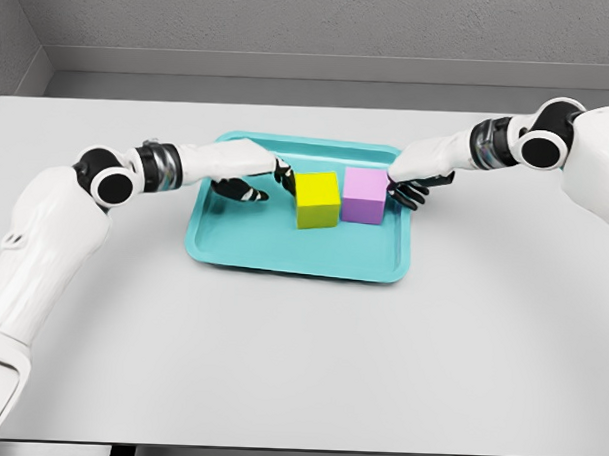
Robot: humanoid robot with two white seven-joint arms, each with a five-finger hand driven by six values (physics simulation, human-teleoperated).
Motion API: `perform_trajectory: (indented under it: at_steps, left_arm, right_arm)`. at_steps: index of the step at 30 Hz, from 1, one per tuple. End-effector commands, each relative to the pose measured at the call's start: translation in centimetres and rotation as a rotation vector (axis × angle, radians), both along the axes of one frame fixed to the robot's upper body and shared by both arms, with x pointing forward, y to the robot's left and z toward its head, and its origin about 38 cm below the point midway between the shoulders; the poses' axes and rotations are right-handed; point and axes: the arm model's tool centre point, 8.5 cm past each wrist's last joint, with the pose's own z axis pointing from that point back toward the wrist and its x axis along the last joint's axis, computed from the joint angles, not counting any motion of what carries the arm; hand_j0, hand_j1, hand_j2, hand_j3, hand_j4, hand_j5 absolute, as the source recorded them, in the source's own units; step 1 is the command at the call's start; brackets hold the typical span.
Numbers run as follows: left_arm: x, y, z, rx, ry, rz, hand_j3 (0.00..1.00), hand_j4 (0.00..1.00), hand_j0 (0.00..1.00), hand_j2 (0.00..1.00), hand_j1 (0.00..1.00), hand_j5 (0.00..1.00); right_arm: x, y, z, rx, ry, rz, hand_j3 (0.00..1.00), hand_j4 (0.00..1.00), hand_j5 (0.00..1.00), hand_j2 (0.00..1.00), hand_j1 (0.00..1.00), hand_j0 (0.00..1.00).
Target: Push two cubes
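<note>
Reaching in from both sides of the frame, two white robot arms meet over a teal tray [219, 247] that sits just above the middle of a pale grey table [300, 368]. Two cubes stand side by side inside the tray, in its upper right part — a yellow cube [317, 200] on the left and a pink cube [366, 196] on the right, their near faces touching or almost touching.

The left robot hand [254, 176] comes in from the left of the frame, low over the tray's upper left area. Its dark fingertips lie right at the yellow cube's left face; the fingers look loosely extended and hold nothing.

The right robot hand [414, 177] comes in from the upper right of the frame. It rests at the pink cube's right side, over the tray's right rim, with fingers slightly curled and pointing toward the cube, gripping nothing. Whether either hand truly presses on its cube cannot be told from this view.

Behind the table, a grey wall fills the top of the frame.
</note>
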Motion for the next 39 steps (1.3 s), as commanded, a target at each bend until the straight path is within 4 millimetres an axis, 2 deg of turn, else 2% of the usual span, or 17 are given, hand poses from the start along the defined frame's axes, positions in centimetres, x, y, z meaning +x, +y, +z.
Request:
perform_trajectory:
  at_steps: [1,7,11,13,16,17,18,20,22,23,24,25,28,31,37,39]
  left_arm:
    - [0.0,-0.4,-0.2,-0.013,0.009,0.001,0.60,0.60,0.60,0.60,0.60,0.60]
    - [0.4,-0.8,0.3,-0.019,0.003,-0.002,0.60,0.60,0.60,0.60,0.60,0.60]
    - [0.4,-1.4,0.0,-0.013,0.010,-0.005,0.60,0.60,0.60,0.60,0.60,0.60]
    - [0.4,-1.4,0.0,-0.013,0.010,-0.005,0.60,0.60,0.60,0.60,0.60,0.60]
    - [0.4,-0.5,0.0,-0.008,0.011,0.008,0.60,0.60,0.60,0.60,0.60,0.60]
    - [0.5,0.4,0.1,-0.002,0.009,0.019,0.60,0.60,0.60,0.60,0.60,0.60]
    - [0.5,1.5,0.5,0.005,-0.002,0.031,0.60,0.60,0.60,0.60,0.60,0.60]
    - [0.0,1.9,1.6,-0.046,-0.015,0.018,0.60,0.60,0.60,0.60,0.60,0.60]
    - [-0.3,3.5,3.1,-0.068,-0.039,0.021,0.60,0.60,0.60,0.60,0.60,0.60]
    - [-0.7,3.3,3.5,-0.085,-0.050,0.006,0.60,0.60,0.60,0.60,0.60,0.60]
    - [-1.0,3.9,3.8,-0.087,-0.056,0.004,0.60,0.60,0.60,0.60,0.60,0.60]
    - [-1.3,3.6,4.1,-0.092,-0.066,-0.010,0.60,0.60,0.60,0.60,0.60,0.60]
    - [-2.0,2.8,3.4,-0.103,-0.048,-0.037,0.60,0.60,0.60,0.60,0.60,0.60]
    - [-2.4,3.3,3.8,-0.108,-0.053,-0.045,0.60,0.60,0.60,0.60,0.60,0.60]
    - [-2.9,3.3,2.7,-0.107,-0.030,-0.044,0.60,0.60,0.60,0.60,0.60,0.60]
    - [-3.0,3.3,2.6,-0.109,-0.026,-0.044,0.60,0.60,0.60,0.60,0.60,0.60]
  right_arm:
    - [0.0,-0.2,-0.2,-0.004,0.006,-0.006,0.10,0.10,0.10,0.10,0.10,0.10]
    - [0.1,-0.8,-0.6,-0.015,0.013,-0.023,0.10,0.10,0.10,0.10,0.10,0.10]
    - [0.2,-1.1,-0.6,-0.015,0.013,-0.033,0.10,0.10,0.10,0.10,0.10,0.10]
    - [0.5,-1.9,-0.8,-0.019,0.017,-0.063,0.10,0.10,0.10,0.10,0.10,0.10]
    - [0.8,-2.5,-1.0,-0.022,0.023,-0.090,0.10,0.10,0.10,0.10,0.10,0.10]
    - [0.9,-2.8,-1.0,-0.023,0.024,-0.100,0.10,0.10,0.10,0.10,0.10,0.10]
    - [1.1,-3.1,-0.9,-0.024,0.022,-0.110,0.10,0.10,0.10,0.10,0.10,0.10]
    - [1.5,-3.6,-0.8,-0.026,0.021,-0.136,0.10,0.10,0.10,0.10,0.10,0.10]
    - [2.0,-2.8,-0.8,-0.023,0.023,-0.143,0.10,0.10,0.10,0.10,0.10,0.10]
    - [2.4,-2.8,-0.7,-0.023,0.022,-0.155,0.10,0.10,0.10,0.10,0.10,0.10]
    - [2.6,-2.2,-0.4,-0.041,0.008,-0.142,0.10,0.10,0.10,0.10,0.10,0.10]
    - [3.0,-1.2,-0.1,-0.058,-0.009,-0.131,0.10,0.10,0.10,0.10,0.10,0.10]
    - [3.8,-0.4,1.0,-0.079,-0.038,-0.124,0.10,0.10,0.10,0.10,0.10,0.10]
    - [4.0,0.8,1.7,-0.075,-0.053,-0.107,0.10,0.10,0.10,0.10,0.10,0.10]
    - [4.6,1.6,2.8,-0.104,-0.085,-0.098,0.10,0.10,0.10,0.10,0.10,0.10]
    - [4.7,2.6,3.1,-0.105,-0.093,-0.081,0.10,0.10,0.10,0.10,0.10,0.10]
